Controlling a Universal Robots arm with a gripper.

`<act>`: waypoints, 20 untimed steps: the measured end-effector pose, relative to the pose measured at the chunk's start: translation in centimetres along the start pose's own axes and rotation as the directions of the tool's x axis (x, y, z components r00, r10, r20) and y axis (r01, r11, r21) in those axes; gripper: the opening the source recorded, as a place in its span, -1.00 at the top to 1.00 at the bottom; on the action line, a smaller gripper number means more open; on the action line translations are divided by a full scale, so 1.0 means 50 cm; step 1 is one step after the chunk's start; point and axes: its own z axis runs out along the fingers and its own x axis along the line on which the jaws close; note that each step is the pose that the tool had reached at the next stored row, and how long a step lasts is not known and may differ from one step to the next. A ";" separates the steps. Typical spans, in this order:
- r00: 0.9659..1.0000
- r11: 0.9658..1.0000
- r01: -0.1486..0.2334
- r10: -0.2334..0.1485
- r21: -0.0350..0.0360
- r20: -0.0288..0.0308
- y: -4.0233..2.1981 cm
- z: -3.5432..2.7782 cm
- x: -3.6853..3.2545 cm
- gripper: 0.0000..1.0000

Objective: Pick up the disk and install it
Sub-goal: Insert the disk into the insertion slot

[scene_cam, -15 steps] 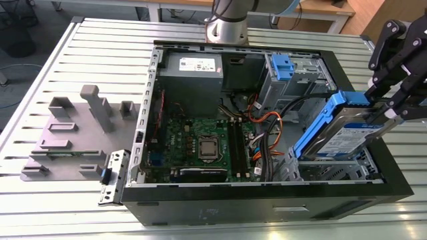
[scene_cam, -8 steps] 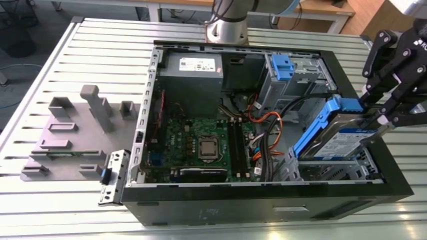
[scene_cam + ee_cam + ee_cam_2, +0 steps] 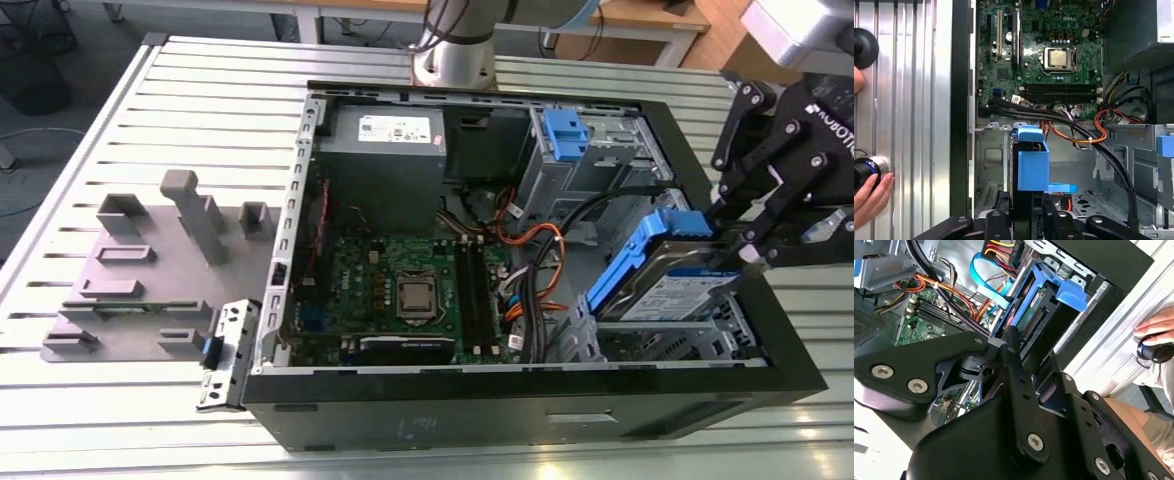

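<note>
On the exterior view's left I see a grey moulded fixture tray (image 3: 127,280) with upright posts, lying on the ribbed aluminium table (image 3: 80,120). Just beside it, touching the case's left wall, a small metal bracket with a blue clip (image 3: 224,352) lies on the slats.

Next is the open black tower computer case (image 3: 534,405), lying on its side with its inside facing up. In its far left corner sits the grey power-supply box with a white sticker (image 3: 387,135). Nearer to me lies the green motherboard (image 3: 400,250), with a bare silver processor (image 3: 416,295) near its middle. Right of the board a bundle of orange and black cables (image 3: 534,245) runs across the case floor. At the far side stands the tall metal drive cage with a blue tab (image 3: 567,135).

The disk (image 3: 674,290), a flat silver hard drive with a white-and-blue label framed by blue plastic rails, is in the near right corner of the case. It is tilted, with its lower end down in the perforated metal bay (image 3: 667,345) and its upper end raised toward the right wall.

The black two-finger gripper (image 3: 731,250) reaches in from the exterior view's right. Its fingers are drawn in narrow and grip the raised end of the disk.

In the first wrist view the disk's blue end tab (image 3: 1032,160) stands just past the fingers. In that same view a person's hand (image 3: 871,200) rests against a dark round knob with a blue ring (image 3: 863,172), on the table outside the case.
</note>
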 end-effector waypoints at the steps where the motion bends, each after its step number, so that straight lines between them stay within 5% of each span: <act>1: 1.000 1.000 0.000 0.000 0.000 0.000 0.000 0.004 0.000 0.30; 14: 1.000 1.000 -0.001 0.001 0.000 0.000 -0.002 0.051 0.001 0.30; 15: 1.000 1.000 -0.001 0.001 0.000 0.000 -0.002 0.067 0.001 0.30; 20: 1.000 1.000 -0.001 0.001 0.000 0.000 -0.003 0.086 0.001 0.30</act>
